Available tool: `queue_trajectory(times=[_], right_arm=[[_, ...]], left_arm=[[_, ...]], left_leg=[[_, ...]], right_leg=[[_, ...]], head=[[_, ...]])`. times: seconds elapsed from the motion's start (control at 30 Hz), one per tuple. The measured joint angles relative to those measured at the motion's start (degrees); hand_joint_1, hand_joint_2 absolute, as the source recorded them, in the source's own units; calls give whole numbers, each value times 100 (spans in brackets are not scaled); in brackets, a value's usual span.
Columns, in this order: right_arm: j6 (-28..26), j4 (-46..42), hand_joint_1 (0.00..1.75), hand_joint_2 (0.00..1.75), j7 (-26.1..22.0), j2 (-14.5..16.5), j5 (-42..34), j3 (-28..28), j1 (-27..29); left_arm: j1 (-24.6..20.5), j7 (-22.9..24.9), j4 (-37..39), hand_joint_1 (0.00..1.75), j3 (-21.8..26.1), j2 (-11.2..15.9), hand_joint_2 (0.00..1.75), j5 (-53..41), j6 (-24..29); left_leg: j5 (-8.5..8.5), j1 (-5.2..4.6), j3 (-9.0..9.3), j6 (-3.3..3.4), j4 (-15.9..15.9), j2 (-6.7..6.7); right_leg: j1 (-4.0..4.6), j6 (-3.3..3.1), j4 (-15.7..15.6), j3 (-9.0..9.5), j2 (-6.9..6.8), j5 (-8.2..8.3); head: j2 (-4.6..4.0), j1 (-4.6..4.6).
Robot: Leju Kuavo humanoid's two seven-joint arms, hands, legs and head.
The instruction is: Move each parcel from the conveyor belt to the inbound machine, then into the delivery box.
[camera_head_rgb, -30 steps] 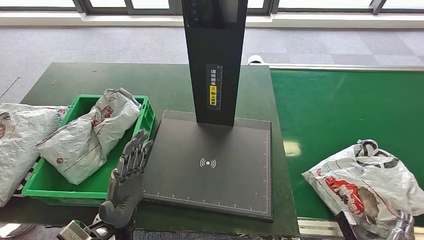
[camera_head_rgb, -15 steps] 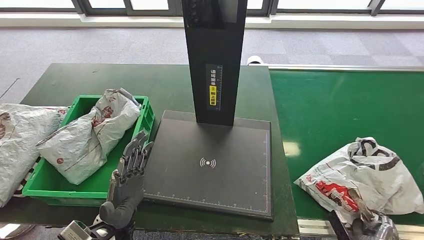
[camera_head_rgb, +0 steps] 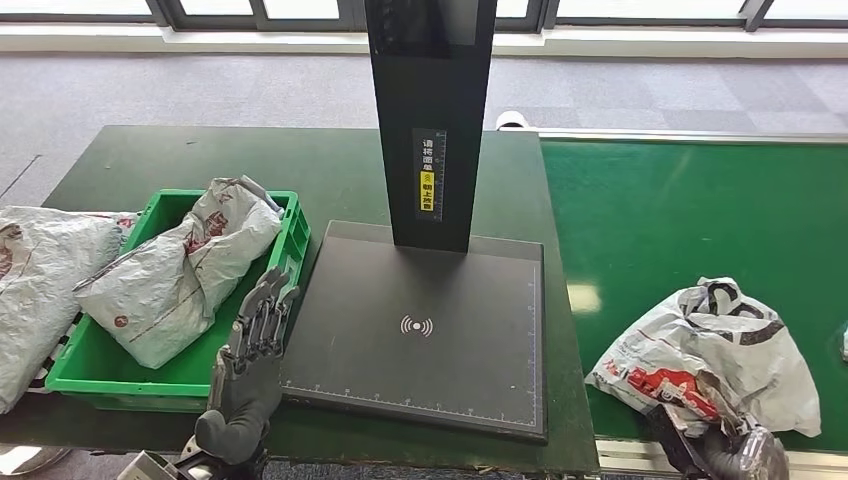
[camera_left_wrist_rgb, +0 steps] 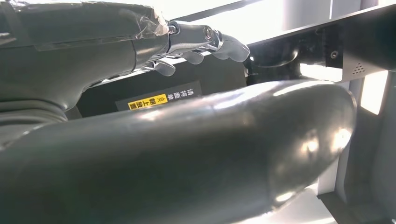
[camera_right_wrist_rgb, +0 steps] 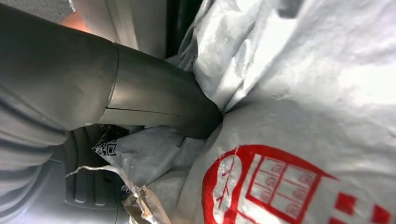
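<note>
Pressing into the crumpled parcel (camera_right_wrist_rgb: 299,140), my right thumb (camera_right_wrist_rgb: 154,105) sinks in a fold of it; my other right fingers are hidden, so I cannot tell if they close. My right hand (camera_head_rgb: 745,455) is at the near edge of the conveyor belt (camera_head_rgb: 690,210), where the white parcel with red print lies. My left hand (camera_head_rgb: 252,345) hovers with fingers straight and together, holding nothing, between the green box (camera_head_rgb: 292,240) and the black scanner plate (camera_head_rgb: 440,300). Only the head view shows two more parcels, one in the box (camera_head_rgb: 180,270), one beside it (camera_head_rgb: 40,280).
</note>
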Motion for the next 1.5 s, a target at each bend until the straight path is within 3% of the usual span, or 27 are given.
queue_trajectory(times=[0.2,0.3,0.37,0.5,0.63,0.77,0.9,1.13,1.3,1.43,1.5], right_arm=[[344,187,175,175,302,-61,83,28,-105],[195,267,175,175,154,-96,-96,41,-138],[-116,185,175,175,-327,-71,-605,42,-86],[-515,-986,175,175,-2064,257,-2719,114,373],[-397,-2876,175,175,-2676,761,-3930,521,1105],[-572,-4375,175,175,-2755,1077,-4345,1178,1725],[-601,-5212,175,175,-2761,1272,-4371,1554,2055],[-695,-5838,175,175,-2755,1380,-4455,1796,2295],[-1016,-6420,175,175,-2759,1336,-4389,2504,2591],[-1014,-6658,175,175,-2742,1334,-4057,2923,2691],[-765,-6639,175,175,-2474,1315,-3668,3184,2614]], left_arm=[[2,0,-9,0,0,12,0,16,4],[1,0,-8,0,0,20,0,17,29],[2,0,-10,0,0,21,0,16,77],[6,0,-40,0,0,23,0,13,209],[5,0,-86,0,0,23,0,-27,257],[3,0,-143,0,0,22,0,-102,243],[2,0,-168,0,0,21,0,-107,234],[3,0,-193,0,0,20,0,-117,226],[19,0,-275,0,2,13,0,-184,258],[99,0,-401,0,19,-35,0,-285,348],[206,0,-533,0,45,-83,0,-346,415]], left_leg=[[-1,0,0,1,0,-1],[0,1,-1,3,0,-4],[1,0,-3,6,0,-6],[3,-1,-7,9,0,-19],[-2,-1,-9,3,-1,-25],[-8,0,-8,-4,-3,-22],[-10,1,-7,-2,-3,-21],[-9,0,-7,2,-2,-22],[-11,0,-6,4,-2,-21],[-14,1,-23,1,-3,-20],[-24,2,-43,-3,-6,-13]], right_leg=[[0,4,-2,-1,-2,-3],[-2,7,-4,3,-6,-5],[-8,9,-3,3,-8,-4],[-11,9,-2,0,-22,-4],[-7,8,1,-3,-23,-16],[-3,4,2,-7,-22,-25],[-6,4,1,-5,-21,-26],[-14,13,1,-1,-21,-20],[-11,13,1,-2,-21,-21],[-7,10,3,3,-20,-26],[-5,6,3,13,-12,-34]], head=[[0,0],[0,0],[0,1],[0,1],[0,0],[0,1],[0,0],[0,0],[0,1],[0,1],[0,2]])
